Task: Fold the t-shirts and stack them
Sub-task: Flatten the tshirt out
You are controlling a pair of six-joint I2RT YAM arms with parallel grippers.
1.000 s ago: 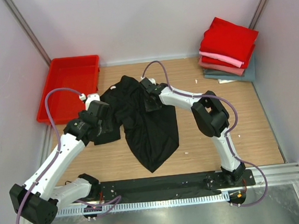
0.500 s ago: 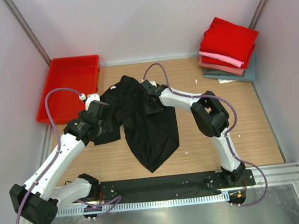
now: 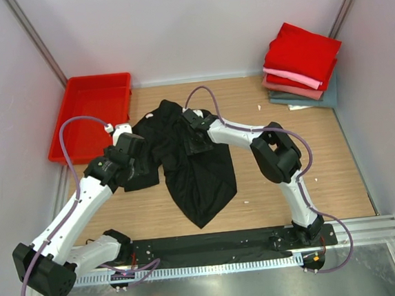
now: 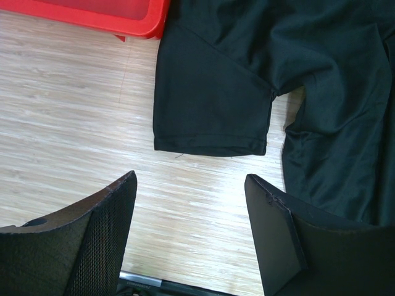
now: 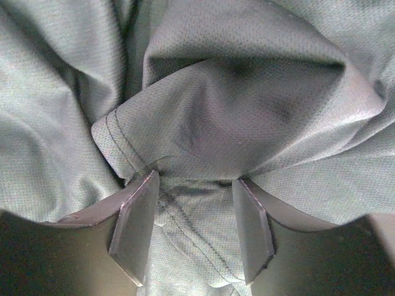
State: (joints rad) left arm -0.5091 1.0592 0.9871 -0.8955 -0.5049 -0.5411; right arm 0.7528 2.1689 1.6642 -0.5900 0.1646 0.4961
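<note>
A plain black t-shirt (image 3: pixel 199 172) lies crumpled and spread on the wooden table, its sleeve (image 4: pixel 213 108) flat near the left arm. My right gripper (image 3: pixel 195 141) presses down into the shirt's upper middle; in the right wrist view its jaws (image 5: pixel 194 179) stand apart with a hemmed fold of the cloth (image 5: pixel 247 92) loose between them. My left gripper (image 4: pixel 191 182) hovers open over bare wood just short of the sleeve hem, holding nothing. The folded t-shirts (image 3: pixel 301 63), red, pink, dusty-rose and grey-teal, sit stacked at the back right corner.
A red plastic tray (image 3: pixel 94 115) stands at the back left, its corner (image 4: pixel 145 24) close to the sleeve. White walls enclose the table on three sides. Bare wood (image 3: pixel 301 146) lies between the black shirt and the stack.
The right gripper's jaws have spread wider on the shirt and its wrist has shifted slightly left. The left arm has not moved.
</note>
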